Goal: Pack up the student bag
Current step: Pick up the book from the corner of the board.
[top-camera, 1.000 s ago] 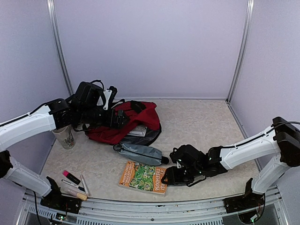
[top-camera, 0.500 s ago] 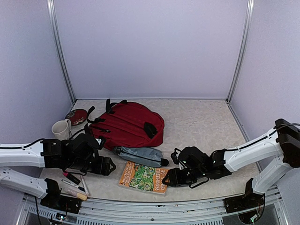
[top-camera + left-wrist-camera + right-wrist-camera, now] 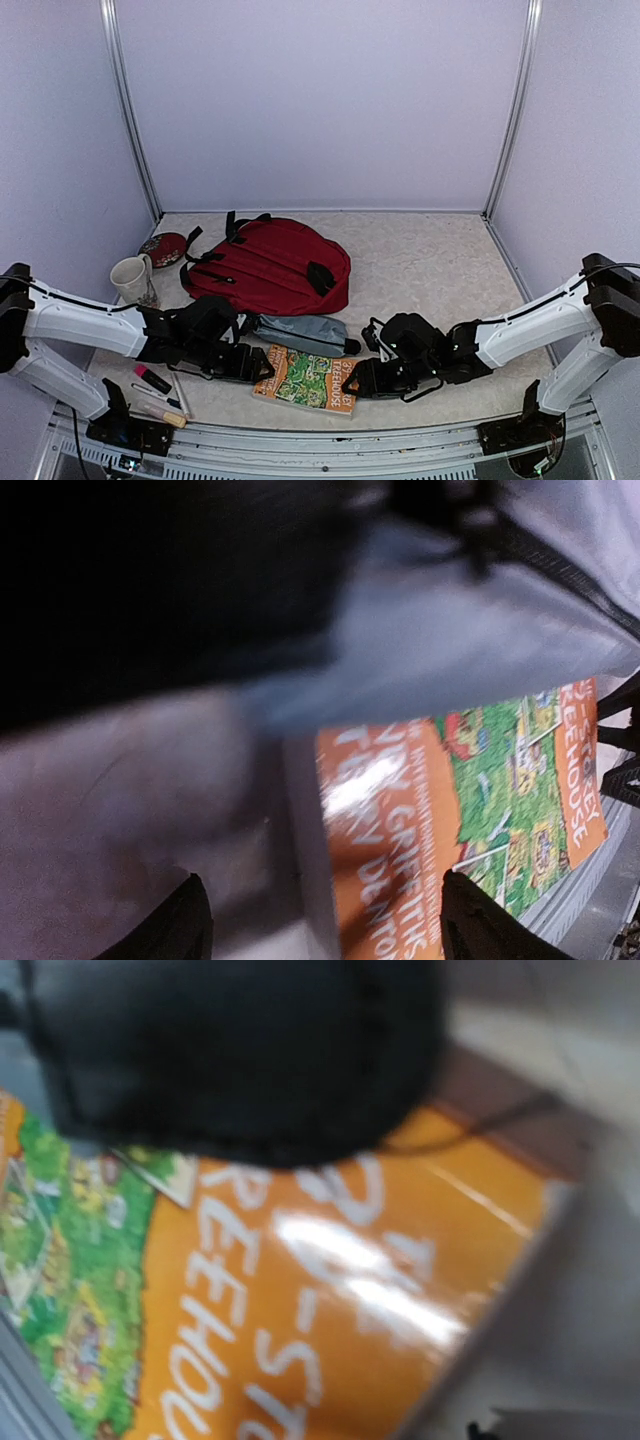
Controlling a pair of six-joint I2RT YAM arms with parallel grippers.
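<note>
The student bag, a dark red backpack with black straps, lies flat at the back left of the table. An orange and green book lies at the front. My left gripper is open at the book's left edge; in the left wrist view its black fingertips straddle the edge of the book. My right gripper is low at the book's right edge. The right wrist view is filled by the orange cover, and its jaws barely show.
A grey zip pouch lies between bag and book, also in the left wrist view. A mug and a round red item sit at the left. Several pens lie at the front left.
A second ago my left gripper was up at the bag. The bag now lies flat, and the left arm has come down to the book's left edge. The right arm has barely moved.
</note>
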